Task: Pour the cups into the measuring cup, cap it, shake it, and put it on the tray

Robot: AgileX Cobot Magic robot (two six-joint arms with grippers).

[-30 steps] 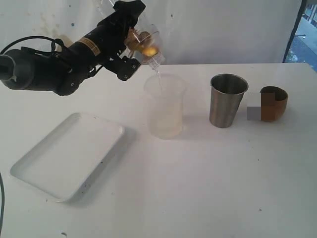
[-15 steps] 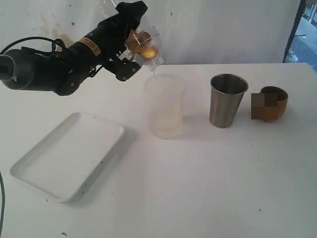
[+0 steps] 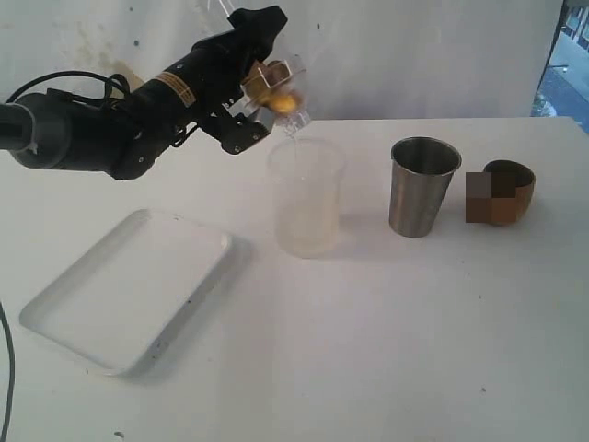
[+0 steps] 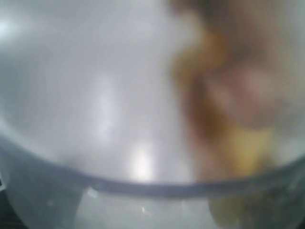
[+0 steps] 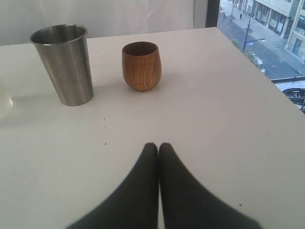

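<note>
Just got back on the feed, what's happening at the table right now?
The left gripper holds a clear cup with yellowish contents, tipped over the frosted cup standing in the middle; a thin stream seems to run into it. The steel tumbler and brown cup stand upright, untouched, to one side. The right gripper hangs over the table, jaws shut on nothing. The tray holds nothing yet.

Bright, soft daylight; we see a window [image 3: 571, 64] at two o'clock in the exterior view; left wrist view wholly blurred.
</note>
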